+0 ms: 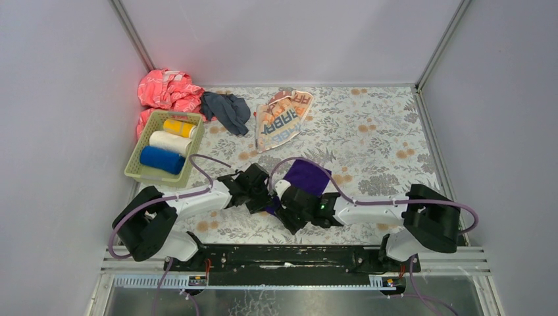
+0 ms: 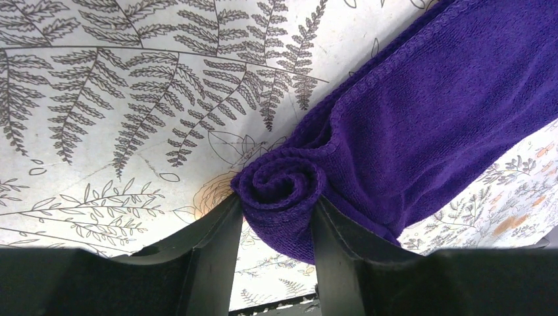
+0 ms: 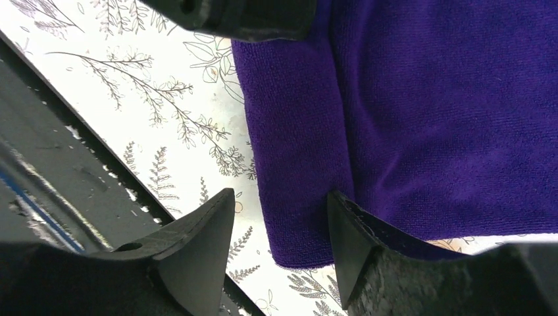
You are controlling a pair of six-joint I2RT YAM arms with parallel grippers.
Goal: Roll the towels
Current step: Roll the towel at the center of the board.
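Purple towel (image 1: pixel 308 176) mid-roll, lower centre of the overhead view.
My left gripper (image 2: pixel 276 210) pinches the started coil at the towel's end. My right gripper (image 3: pixel 279 217) stands open astride the rolled edge, one jaw clear of the cloth. The rest lies flat on the floral cover (image 1: pixel 368 125). Next, I judge: right closes on the coil, then both turn it evenly toward the flat part.

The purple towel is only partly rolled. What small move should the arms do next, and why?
Probably close the right fingers on the purple towel: they stand open astride its roll, while the left fingers pinch the rolled end, and much cloth lies unrolled.
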